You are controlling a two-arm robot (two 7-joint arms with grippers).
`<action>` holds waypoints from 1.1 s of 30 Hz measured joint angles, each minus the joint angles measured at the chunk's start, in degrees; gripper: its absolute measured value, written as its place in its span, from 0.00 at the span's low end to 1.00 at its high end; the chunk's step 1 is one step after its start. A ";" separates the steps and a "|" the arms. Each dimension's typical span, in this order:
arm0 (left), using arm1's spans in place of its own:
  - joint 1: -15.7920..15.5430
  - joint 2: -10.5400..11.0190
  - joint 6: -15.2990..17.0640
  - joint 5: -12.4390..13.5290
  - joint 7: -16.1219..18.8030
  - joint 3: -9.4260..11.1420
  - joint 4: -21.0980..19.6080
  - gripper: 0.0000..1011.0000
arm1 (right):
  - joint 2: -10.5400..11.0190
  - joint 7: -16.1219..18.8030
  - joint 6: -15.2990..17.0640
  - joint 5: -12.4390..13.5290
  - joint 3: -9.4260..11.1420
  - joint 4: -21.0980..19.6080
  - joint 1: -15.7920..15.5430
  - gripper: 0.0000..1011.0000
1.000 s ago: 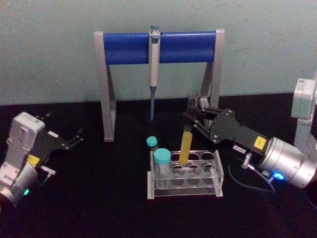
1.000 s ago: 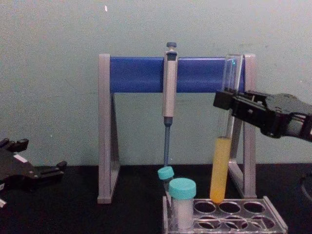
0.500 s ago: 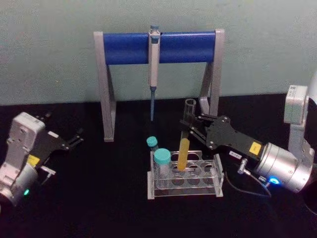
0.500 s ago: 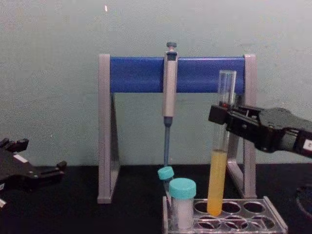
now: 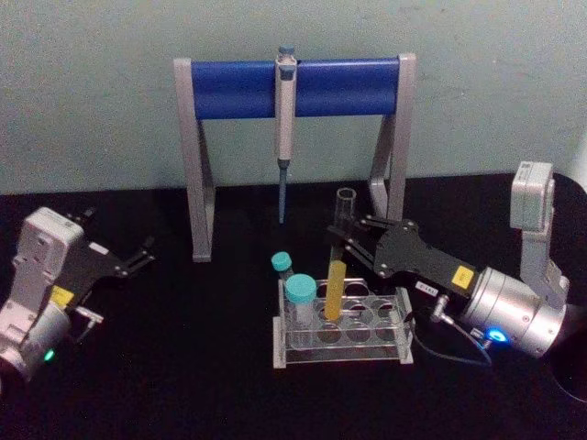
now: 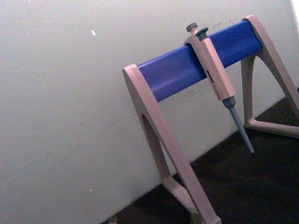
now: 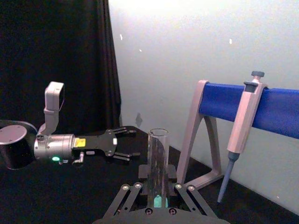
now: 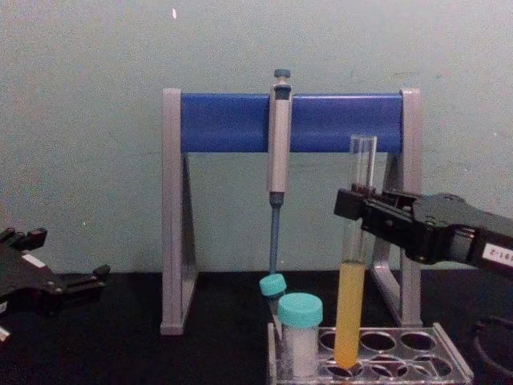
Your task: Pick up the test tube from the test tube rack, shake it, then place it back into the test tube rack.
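Observation:
The test tube (image 5: 340,240) is a tall clear glass tube with yellow-orange liquid in its lower part. It stands nearly upright with its round bottom at a front-row hole of the clear test tube rack (image 5: 404,323). My right gripper (image 5: 345,242) is shut on the tube's clear upper part, above the liquid. From the chest, the tube (image 8: 350,297) reaches down to the rack (image 8: 450,366) and the right gripper (image 8: 354,205) holds it from the right. The right wrist view sees the tube (image 7: 158,156) from the side. My left gripper (image 5: 139,257) rests open at the far left.
Two teal-capped white tubes (image 5: 300,293) (image 5: 281,264) stand in the rack's left holes, close beside the held tube. Behind the rack stands a grey-legged stand with a blue bar (image 5: 229,89), and a grey-blue pipette (image 5: 285,119) hangs from it. The table is black.
My right gripper has come down and a little leftward with the test tube. The tube's bottom has gone from above the rack to a hole. The left arm has not moved.

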 joint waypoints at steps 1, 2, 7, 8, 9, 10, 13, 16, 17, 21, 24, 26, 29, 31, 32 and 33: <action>0.00 0.00 0.00 0.00 0.00 0.00 0.00 0.99 | -0.07 0.00 0.01 0.00 -0.04 0.12 0.07 0.23; 0.00 0.00 0.00 0.00 0.00 0.00 0.00 0.99 | -0.21 0.00 0.03 -0.01 -0.14 0.31 0.17 0.23; 0.00 0.00 0.00 0.00 0.00 0.00 0.00 0.99 | -0.54 -0.01 0.07 -0.19 -0.43 0.95 0.44 0.23; 0.00 0.00 0.00 0.00 0.00 0.00 0.00 0.99 | -0.60 -0.03 0.07 -0.33 -0.53 1.13 0.47 0.23; 0.00 0.00 0.00 0.00 0.00 0.00 0.00 0.99 | -0.64 -0.05 0.07 -0.37 -0.57 1.20 0.48 0.23; 0.00 0.00 0.00 0.00 0.00 0.00 0.00 0.99 | -0.71 -0.10 0.07 -0.48 -0.63 1.38 0.48 0.23; 0.00 0.00 0.00 0.00 0.00 0.00 0.00 0.99 | -0.80 -0.31 0.05 -0.78 -0.77 1.70 0.47 0.23; 0.00 0.00 0.00 0.00 0.00 0.00 0.00 0.99 | -0.88 -0.51 0.04 -1.03 -0.85 1.93 0.44 0.23; 0.00 0.00 0.00 0.00 0.00 0.00 0.00 0.99 | -0.92 -0.54 0.03 -1.10 -0.86 2.04 0.44 0.23; 0.00 0.00 0.00 0.00 0.00 0.00 0.00 0.99 | -1.16 -0.75 0.00 -1.51 -1.00 2.73 0.41 0.23; 0.00 0.00 0.00 0.00 0.00 0.00 0.00 0.99 | -1.34 -0.82 -0.01 -1.70 -1.10 3.15 0.37 0.23; 0.00 0.00 0.00 0.00 0.00 0.00 0.00 0.99 | -1.53 -0.87 0.00 -1.79 -1.16 3.52 0.32 0.23; 0.00 0.00 0.00 0.00 0.00 0.00 0.00 0.99 | -1.73 -0.95 0.01 -1.95 -1.21 3.89 0.23 0.23; 0.00 0.00 0.00 0.00 0.00 0.00 0.00 0.99 | -1.88 -1.00 0.03 -2.08 -1.24 4.17 0.19 0.23; 0.00 0.00 0.00 0.00 0.00 0.00 0.00 0.99 | -1.95 -1.04 0.04 -2.14 -1.26 4.26 0.17 0.23; 0.00 0.00 0.00 0.00 0.00 0.00 0.00 0.99 | -2.02 -1.08 0.06 -2.21 -1.28 4.36 0.15 0.23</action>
